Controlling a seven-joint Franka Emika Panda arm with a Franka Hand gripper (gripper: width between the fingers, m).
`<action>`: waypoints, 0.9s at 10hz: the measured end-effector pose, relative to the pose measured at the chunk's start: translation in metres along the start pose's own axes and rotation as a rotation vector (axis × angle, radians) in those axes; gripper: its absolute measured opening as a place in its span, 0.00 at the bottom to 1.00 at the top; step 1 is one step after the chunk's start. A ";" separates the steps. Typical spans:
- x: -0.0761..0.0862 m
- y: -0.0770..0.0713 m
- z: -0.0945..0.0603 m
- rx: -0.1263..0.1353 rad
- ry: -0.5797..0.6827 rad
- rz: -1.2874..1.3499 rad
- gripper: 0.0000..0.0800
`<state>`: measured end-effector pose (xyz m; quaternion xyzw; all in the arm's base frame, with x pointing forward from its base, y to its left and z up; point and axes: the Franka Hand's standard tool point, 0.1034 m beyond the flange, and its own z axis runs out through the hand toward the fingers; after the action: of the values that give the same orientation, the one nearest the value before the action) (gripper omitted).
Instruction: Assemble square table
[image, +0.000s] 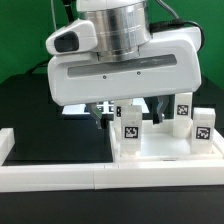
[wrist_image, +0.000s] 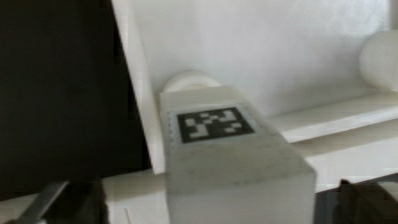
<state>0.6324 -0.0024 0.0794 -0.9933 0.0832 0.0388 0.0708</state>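
Note:
The white square table top (image: 165, 148) lies at the exterior view's right, against the border wall. Four tagged white legs stand on it. One leg (image: 131, 126) is at its near left corner, one is just behind it and two legs (image: 183, 110) (image: 202, 125) are at the right. My gripper (image: 128, 112) hangs low over the near left leg, with a dark finger on each side of it. In the wrist view that leg (wrist_image: 214, 123) stands between my fingers (wrist_image: 50, 203), with a gap on both sides. The gripper (wrist_image: 205, 208) is open. The table top (wrist_image: 267, 45) lies behind the leg.
The long white border wall (image: 60, 180) runs along the front and turns back at the exterior view's left. Black table surface (image: 50, 135) lies left of the table top and also shows in the wrist view (wrist_image: 63, 80). The large hand body hides the back of the scene.

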 end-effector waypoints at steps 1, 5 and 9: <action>0.000 0.000 0.000 0.000 0.000 0.000 0.63; 0.000 -0.001 0.001 0.003 -0.001 0.231 0.36; -0.006 -0.001 0.002 0.019 0.081 0.645 0.36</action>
<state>0.6267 -0.0001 0.0782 -0.9157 0.3969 0.0188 0.0607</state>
